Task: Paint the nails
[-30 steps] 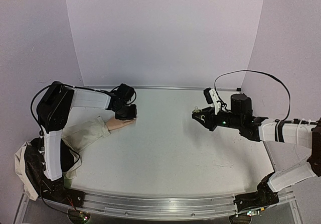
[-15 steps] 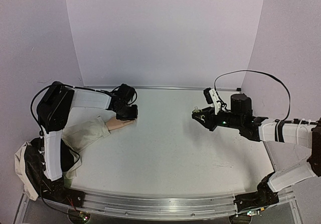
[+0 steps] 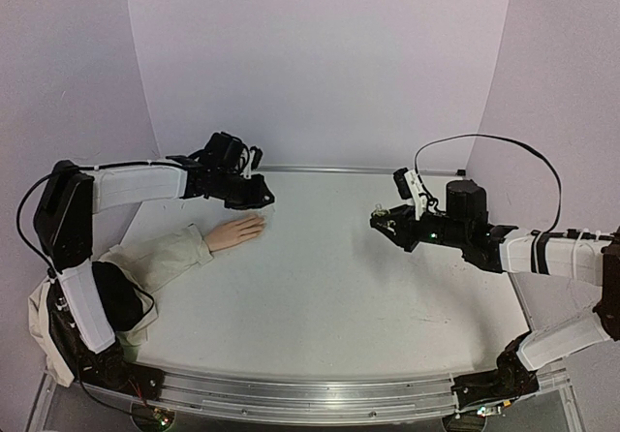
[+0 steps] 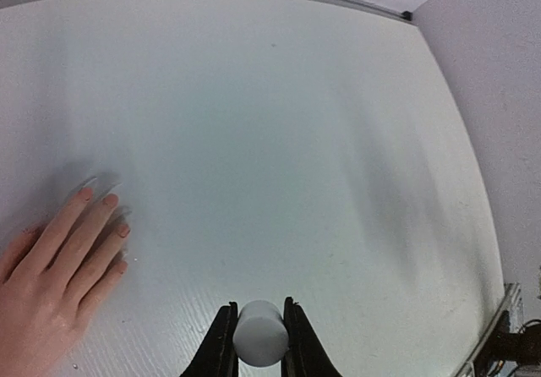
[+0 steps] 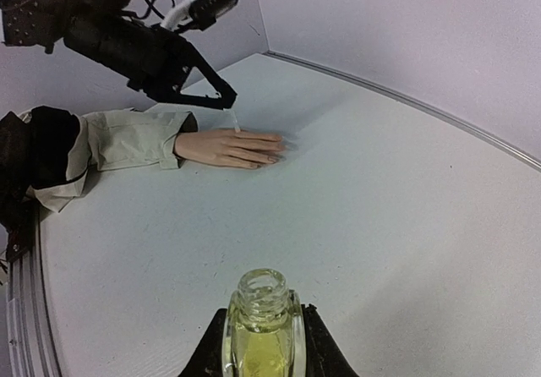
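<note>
left hand (image 3: 262, 200) pinching likely brush cap (image 4: 258, 336) near nails (image 4: 110, 199), right hand (image 5: 260, 330) pinching open bottle (image 5: 260, 297)

Clamped upright in right gripper (image 5: 260, 343): open-necked bottle (image 5: 260, 305) of yellowish liquid. Well ahead, left of gripper: mannequin hand (image 5: 226, 148) flat on desk (image 5: 397, 225), beige sleeve (image 5: 127, 139) trailing left. Over hand: left gripper (image 5: 221, 100), thin white brush (image 5: 234, 123) pointing down. Nails (image 5: 277, 150) barely discernible.

Top camera looks down from behind; wrist cameras skim the table (image 3: 329, 287) closely; all share the mannequin hand (image 3: 234, 231).
</note>
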